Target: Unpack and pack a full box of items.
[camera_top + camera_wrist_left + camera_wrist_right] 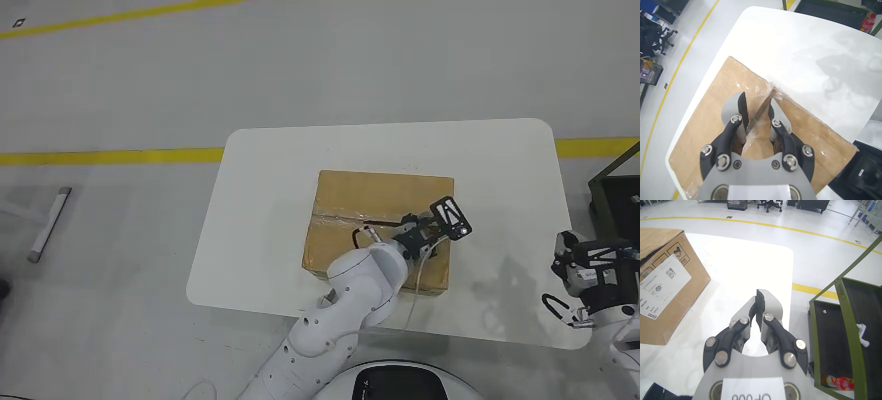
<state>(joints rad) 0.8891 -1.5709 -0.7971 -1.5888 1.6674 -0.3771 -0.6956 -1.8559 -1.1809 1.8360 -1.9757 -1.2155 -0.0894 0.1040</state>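
A taped brown cardboard box [370,200] stands in the middle of the white table [270,200]. My left gripper [447,220] is on top of the box at its right end. In the left wrist view this gripper [757,106] is open, its fingers [743,106] either side of the centre seam, where one flap edge [762,108] is lifted a little under clear tape. My right gripper [758,306] is shut with nothing in it, over bare table right of the box [668,256]. In the top view it sits near the table's right edge [578,262].
A green cart [829,306] stands just off the table's right side [615,190]. It holds a red bottle [838,384] and a small white part [863,336]. A white label [660,283] covers the box's side. Yellow floor lines run behind the table.
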